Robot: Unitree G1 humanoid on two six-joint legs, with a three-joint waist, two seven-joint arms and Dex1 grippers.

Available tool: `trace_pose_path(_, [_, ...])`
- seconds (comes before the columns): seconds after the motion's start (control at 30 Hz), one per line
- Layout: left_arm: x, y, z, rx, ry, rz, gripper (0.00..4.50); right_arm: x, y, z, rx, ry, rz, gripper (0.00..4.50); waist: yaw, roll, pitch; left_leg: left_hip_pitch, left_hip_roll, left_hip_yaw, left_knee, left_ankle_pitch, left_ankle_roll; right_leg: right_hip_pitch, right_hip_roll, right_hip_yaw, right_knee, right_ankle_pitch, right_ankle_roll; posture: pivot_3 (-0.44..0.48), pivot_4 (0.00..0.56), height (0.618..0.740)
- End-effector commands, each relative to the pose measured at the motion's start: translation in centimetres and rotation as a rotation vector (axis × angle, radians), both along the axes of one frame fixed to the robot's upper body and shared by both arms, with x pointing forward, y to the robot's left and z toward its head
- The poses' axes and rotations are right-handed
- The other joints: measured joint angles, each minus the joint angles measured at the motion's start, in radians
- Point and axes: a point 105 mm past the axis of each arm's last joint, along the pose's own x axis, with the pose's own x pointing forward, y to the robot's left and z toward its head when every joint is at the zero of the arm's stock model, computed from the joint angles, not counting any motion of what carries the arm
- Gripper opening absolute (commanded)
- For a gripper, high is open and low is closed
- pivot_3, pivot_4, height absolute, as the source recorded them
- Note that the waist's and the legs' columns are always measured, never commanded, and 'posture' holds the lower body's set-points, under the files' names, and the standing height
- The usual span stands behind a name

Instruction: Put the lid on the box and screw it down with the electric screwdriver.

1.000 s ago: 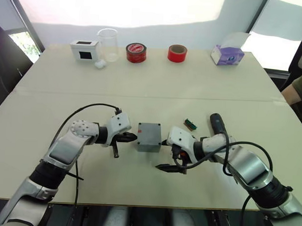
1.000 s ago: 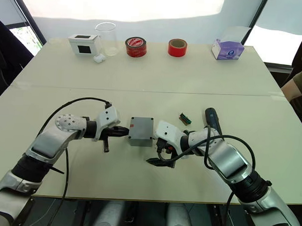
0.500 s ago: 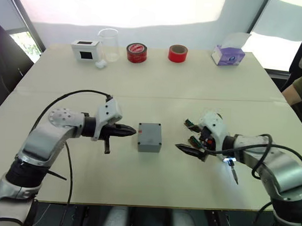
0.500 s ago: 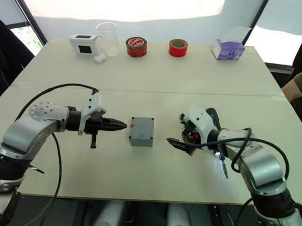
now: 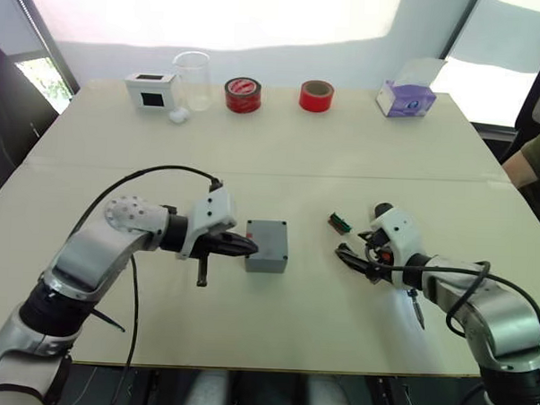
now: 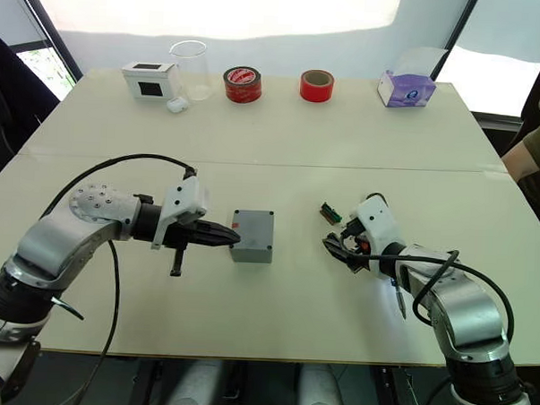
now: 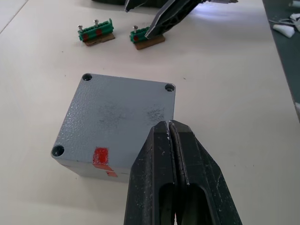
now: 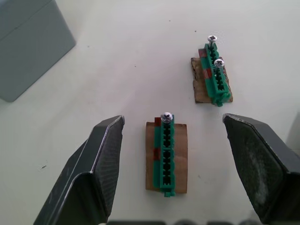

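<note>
So the box (image 5: 267, 245) sits mid-worktop (image 5: 281, 149) with the lid (image 7: 122, 117) already on top of it, corners lined up and the screw holes showing empty, red mark facing your left side. Looks to me like the placing part is done and the screwing part hasn't started.

Your left claw (image 5: 247, 247) has its fingers pressed together into one point, and that point is right at the box's left edge, riding over the lid in the wrist view. My guess is you've got it there to pin the box so it doesn't skate around once the driver pushes down (can't tell if it's truly touching or just hovering a hair off).

Your right claw (image 8: 176, 136) is spread wide and holding nothing, hanging over one of the small green pieces (image 8: 166, 152), which carries a screw (image 8: 166, 116). A second green piece (image 8: 215, 77) with two screws lies just beside it, further out. Makes sense as a screw pickup, since the lid needs them first.

The electric screwdriver (image 5: 413, 302) lies on the worktop under your right forearm, bit pointing toward you, tip light glowing. It's near that claw but behind it, well apart from the box. You'll have to go back for it after the screws.
</note>
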Motion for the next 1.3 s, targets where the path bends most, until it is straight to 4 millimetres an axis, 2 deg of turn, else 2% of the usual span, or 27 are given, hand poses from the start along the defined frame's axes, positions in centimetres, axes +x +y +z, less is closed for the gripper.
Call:
trace_pose_path(0.03, [0.2,-0.1,0.6,0.004,-0.043,-0.009,0.00,0.3,-0.1,0.9,0.010,-0.053,-0.013,3.52,0.000,0.000,0.000,0.000,0.000,0.000,0.000,0.000,0.000,0.000,0.000,0.000,0.000,0.000,0.000,0.000,0.150,0.740])
trace_pose_path(0.1, [0.3,-0.2,0.5,0.003,-0.042,-0.007,0.00,0.4,0.1,1.0,0.017,-0.057,-0.013,3.52,0.000,0.000,0.000,0.000,0.000,0.000,0.000,0.000,0.000,0.000,0.000,0.000,0.000,0.000,0.000,0.000,0.150,0.740])
trace_pose_path(0.2, [0.3,-0.3,0.3,0.003,-0.040,-0.004,0.00,0.4,0.4,1.0,0.023,-0.059,-0.009,2.77,0.000,0.000,0.000,0.000,0.000,0.000,0.000,0.000,0.000,0.000,0.000,0.000,0.000,0.000,0.000,0.000,0.150,0.740])
trace_pose_path(0.3, [0.3,-0.3,0.2,0.000,-0.038,-0.002,0.00,0.3,0.7,1.0,0.030,-0.053,-0.004,1.58,0.000,0.000,0.000,0.000,0.000,0.000,0.000,0.000,0.000,0.000,0.000,0.000,0.000,0.000,0.000,0.000,0.150,0.740])
trace_pose_path(0.93, [0.8,0.0,-0.3,0.014,-0.039,0.025,0.00,0.3,1.0,0.7,0.029,-0.035,0.006,1.58,0.000,0.000,0.000,0.000,0.000,0.000,0.000,0.000,0.000,0.000,0.000,0.000,0.000,0.000,0.000,0.000,0.150,0.740])
trace_pose_path(1.03, [0.9,0.0,-0.4,0.016,-0.040,0.028,0.00,0.3,0.9,0.6,0.026,-0.031,0.003,0.82,0.000,0.000,0.000,0.000,0.000,0.000,0.000,0.000,0.000,0.000,0.000,0.000,0.000,0.000,0.000,0.000,0.150,0.740])
trace_pose_path(1.1, [0.9,0.0,-0.5,0.019,-0.038,0.030,0.00,0.4,0.9,0.5,0.022,-0.029,0.001,0.03,0.000,0.000,0.000,0.000,0.000,0.000,0.000,0.000,0.000,0.000,0.000,0.000,0.000,0.000,0.000,0.000,0.150,0.740])
trace_pose_path(1.3, [1.1,0.2,-0.6,0.025,-0.040,0.035,0.00,0.5,0.9,0.5,0.017,-0.029,-0.002,0.03,0.000,0.000,0.000,0.000,0.000,0.000,0.000,0.000,0.000,0.000,0.000,0.000,0.000,0.000,0.000,0.000,0.150,0.740])
